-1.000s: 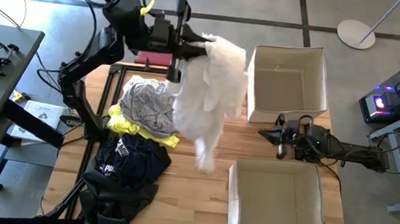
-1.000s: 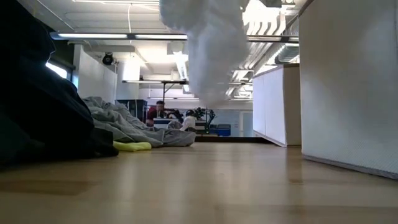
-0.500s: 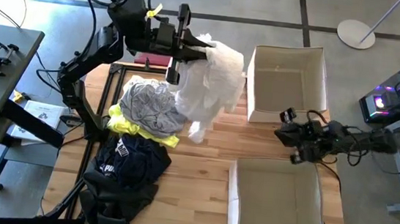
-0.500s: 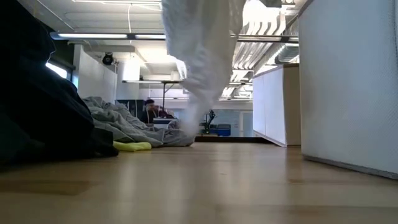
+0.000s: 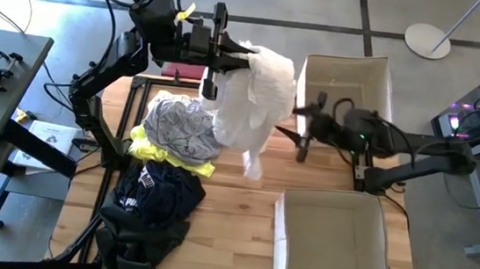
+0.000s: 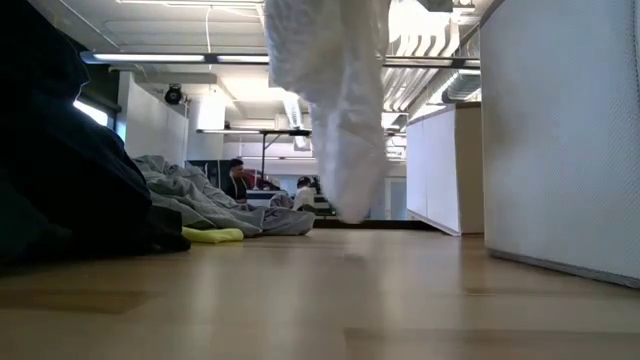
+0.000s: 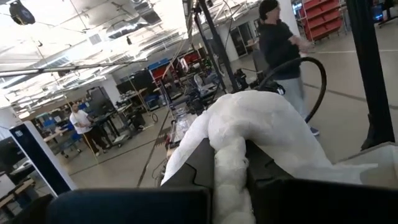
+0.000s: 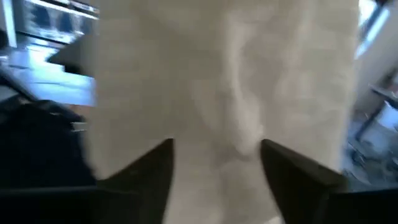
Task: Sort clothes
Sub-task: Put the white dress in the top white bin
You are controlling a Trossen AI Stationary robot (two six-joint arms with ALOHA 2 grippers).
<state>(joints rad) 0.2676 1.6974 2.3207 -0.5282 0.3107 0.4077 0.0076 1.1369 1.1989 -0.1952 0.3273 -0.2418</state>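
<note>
Left claw (image 5: 246, 57) at upper centre of high view, clamped tight on white garment (image 5: 252, 100), lifted well above table (image 5: 241, 214); fabric pinched between the two dark fingers (image 7: 199, 163) in left wrist view, rest hanging down w/ lowest tip clear of the wood in low view (image 6: 340, 120). Right claw (image 5: 297, 133) centre-right in high view, just beside hanging garment's right edge, fingers spread apart, gripping nothing; right wrist view filled w/ pale fabric (image 8: 230, 93) close ahead between both dark fingers (image 8: 146, 171). Other clothes piled at left of table: grey garment (image 5: 179, 127) on top of neon yellow one (image 5: 157, 155), navy garment w/ white Puma logo (image 5: 159, 196) below them toward lower left. Two white boxes at right: one upper right (image 5: 345, 96) behind right arm, one lower right (image 5: 331, 245). Person (image 7: 280, 50) standing on room floor beyond, upper right of left wrist view.
</note>
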